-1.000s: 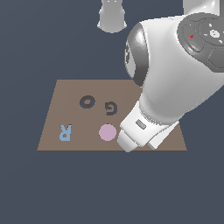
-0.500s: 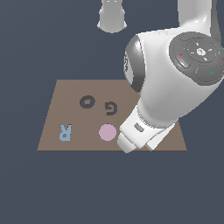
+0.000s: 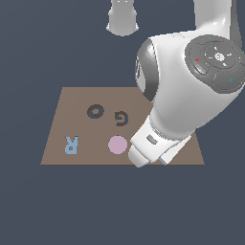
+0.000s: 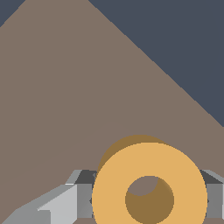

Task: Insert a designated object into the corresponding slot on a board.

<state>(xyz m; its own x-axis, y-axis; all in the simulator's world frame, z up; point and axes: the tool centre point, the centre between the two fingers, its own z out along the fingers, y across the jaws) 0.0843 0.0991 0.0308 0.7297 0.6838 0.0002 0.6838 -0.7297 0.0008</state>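
Arm (image 3: 191,95) rotated further, orange ring (image 4: 148,183) between tool fingers (image 4: 65,205)

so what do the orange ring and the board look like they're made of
Both are simulator renders, so this is only a guess. The orange ring looks like matte plastic: flat even colour, no glints. The board reads as matte brown wood or fibreboard, plain and grainless.

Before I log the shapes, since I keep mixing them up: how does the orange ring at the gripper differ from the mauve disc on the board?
The orange ring has a round hole through it; the mauve disc is solid. The ring sits between the gripper fingers in the wrist view and is hidden by the arm in the exterior view, while the disc lies in the open on the board, beside the blue R. Both are flat and round.
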